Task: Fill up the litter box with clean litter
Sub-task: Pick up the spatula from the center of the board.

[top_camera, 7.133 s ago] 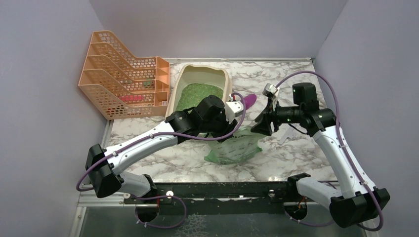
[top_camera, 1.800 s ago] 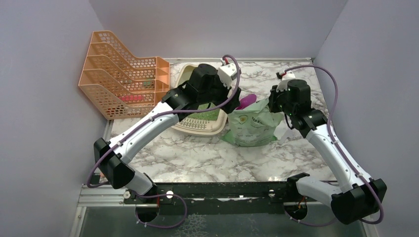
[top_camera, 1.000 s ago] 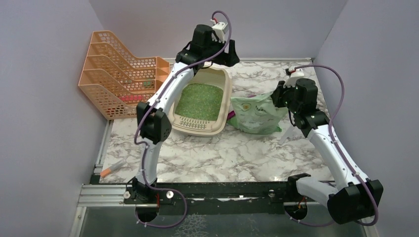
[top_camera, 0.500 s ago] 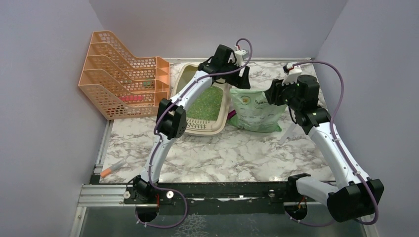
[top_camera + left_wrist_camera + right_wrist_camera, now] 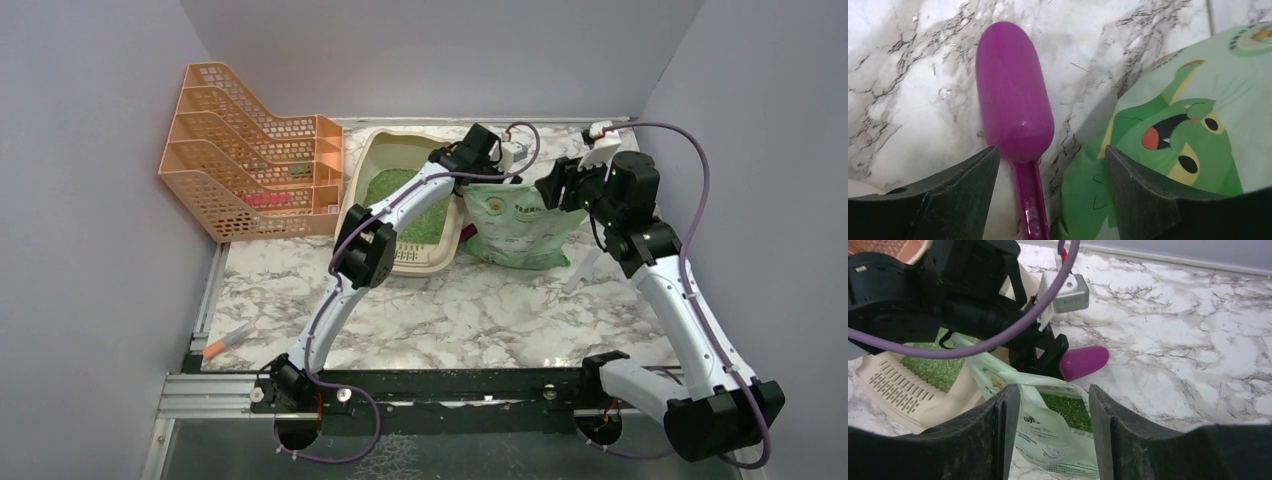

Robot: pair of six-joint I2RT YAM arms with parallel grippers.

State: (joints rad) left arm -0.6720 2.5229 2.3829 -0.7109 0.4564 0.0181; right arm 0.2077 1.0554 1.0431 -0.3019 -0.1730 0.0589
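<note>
Left end effector (image 5: 1050, 155): fingers spread wide, gripping nothing, above the magenta plastic scoop (image 5: 1013, 95) on the marble worktop (image 5: 913, 85).
Right end effector (image 5: 1055, 390): fingers apart, straddling the open mouth of the soft green printed plastic bag (image 5: 1048, 435).
Bag: just beside the beige plastic litter box (image 5: 358, 180).
Clean litter: green granules (image 5: 383, 187) cover the box floor; more show inside the bag.

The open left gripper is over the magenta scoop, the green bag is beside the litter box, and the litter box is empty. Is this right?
Not quite: the litter box is not empty; the top external view shows green litter in it. The open left gripper is over the magenta scoop, and the green bag is beside the box.
</note>
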